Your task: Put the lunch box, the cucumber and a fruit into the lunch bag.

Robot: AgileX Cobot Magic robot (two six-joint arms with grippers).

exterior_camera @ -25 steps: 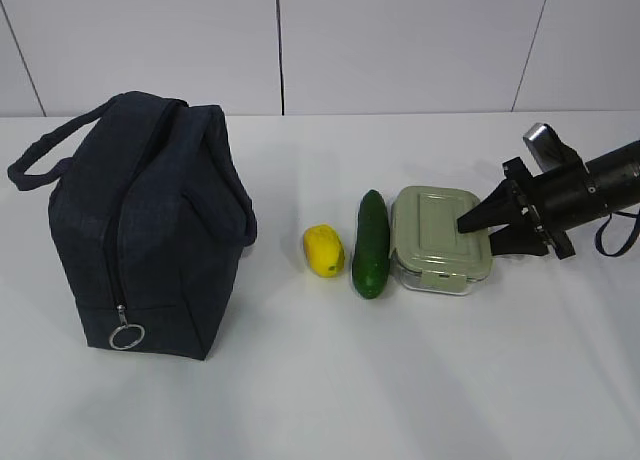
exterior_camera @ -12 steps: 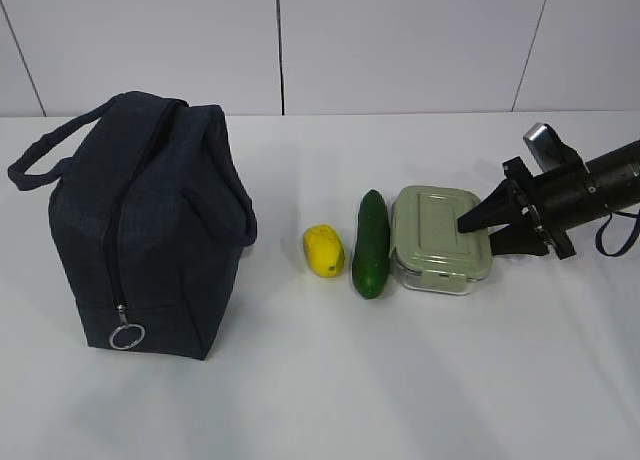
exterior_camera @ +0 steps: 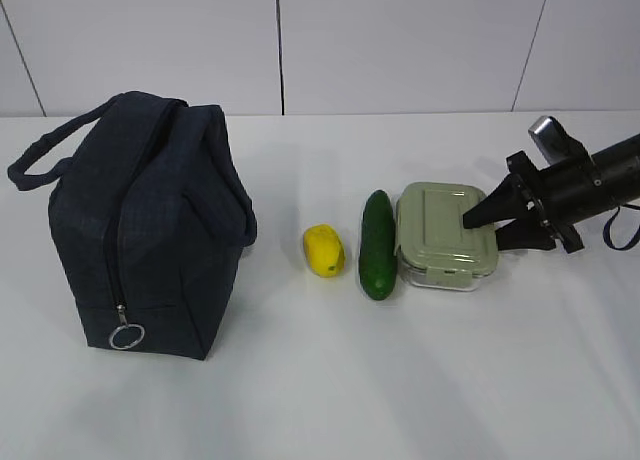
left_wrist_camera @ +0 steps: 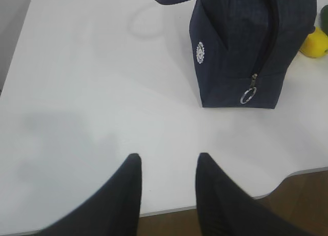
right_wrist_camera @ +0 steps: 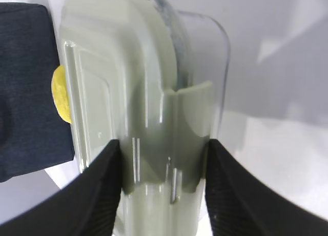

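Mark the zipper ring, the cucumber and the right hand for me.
zipper ring (exterior_camera: 126, 336), exterior view, metal loop low on the bag's front.
cucumber (exterior_camera: 377, 244), exterior view, middle of its length.
right hand (right_wrist_camera: 163, 161), right wrist view, midway between fingertips, astride the lunch box.

Navy bag (exterior_camera: 140, 230), yellow fruit (exterior_camera: 324, 250), green cucumber (exterior_camera: 377, 245), seemingly sage lid (exterior_camera: 444, 230).

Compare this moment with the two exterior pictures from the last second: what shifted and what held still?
The right gripper, shut on the lunch box, drew it a little to the right of the view, and the cucumber shifted right with it. The fruit and the zipped lunch bag stayed put.
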